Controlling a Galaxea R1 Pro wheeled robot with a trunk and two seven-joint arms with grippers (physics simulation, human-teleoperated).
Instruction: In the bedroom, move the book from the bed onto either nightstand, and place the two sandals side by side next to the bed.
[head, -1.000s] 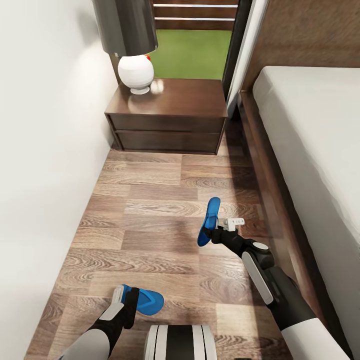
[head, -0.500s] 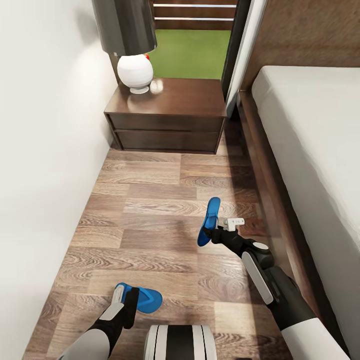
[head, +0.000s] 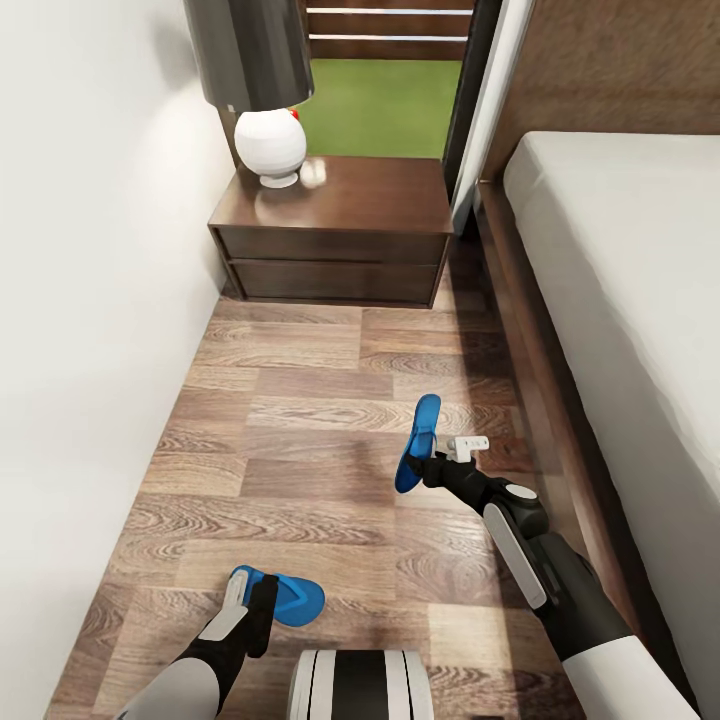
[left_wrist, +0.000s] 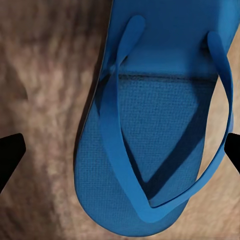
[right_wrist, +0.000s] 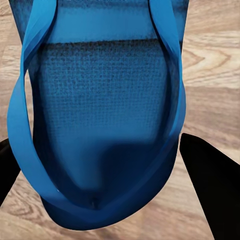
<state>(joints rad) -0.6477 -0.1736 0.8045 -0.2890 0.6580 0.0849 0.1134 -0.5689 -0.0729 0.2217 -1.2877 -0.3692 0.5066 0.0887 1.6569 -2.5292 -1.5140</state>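
Grained wood planks make up the matt floor (head: 300, 400); the nightstand (head: 335, 235) has a glossy dark-wood top; blue sandals (left_wrist: 150, 125) show woven-textured footbeds and smooth rubbery straps.

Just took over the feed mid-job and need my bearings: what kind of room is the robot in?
Most likely a bedroom: a low bed with a white mattress runs along one side, a dark wooden nightstand carrying a lamp stands by the window, and the floor is wood plank.
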